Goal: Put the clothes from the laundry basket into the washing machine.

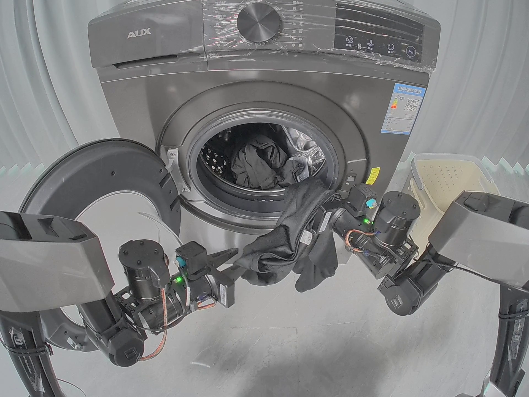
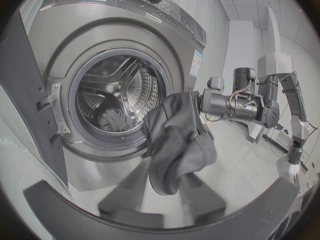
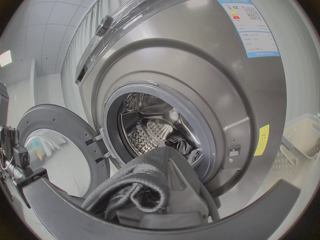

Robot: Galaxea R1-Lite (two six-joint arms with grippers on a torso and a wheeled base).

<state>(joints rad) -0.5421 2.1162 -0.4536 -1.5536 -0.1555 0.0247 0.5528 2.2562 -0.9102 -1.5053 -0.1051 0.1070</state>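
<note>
The washing machine (image 1: 138, 100) is a front-loader in brushed grey metal, with crinkled clear film (image 1: 308, 12) over its control panel and round dial (image 1: 258, 22). Its circular door (image 1: 93, 177), a dark rim around a glass pane, is swung open to the left. The ribbed, perforated steel drum (image 2: 133, 87) holds a crumpled heap of dark clothes (image 1: 259, 164).

A dark knitted garment (image 1: 286, 238) with a thick folded hem hangs in soft folds just in front of the lower right of the opening. The right gripper (image 1: 322, 221) is clenched on its upper part, the cloth draped over it. The garment's lower end reaches the left gripper (image 1: 241, 260); that gripper is open, not clamped on the cloth.

A cream plastic laundry basket (image 1: 446, 180) with a dotted pattern of holes stands beside the machine on the right. The floor (image 1: 308, 332) is pale grey and slightly glossy. Pale pleated curtains (image 1: 44, 56) hang behind.
</note>
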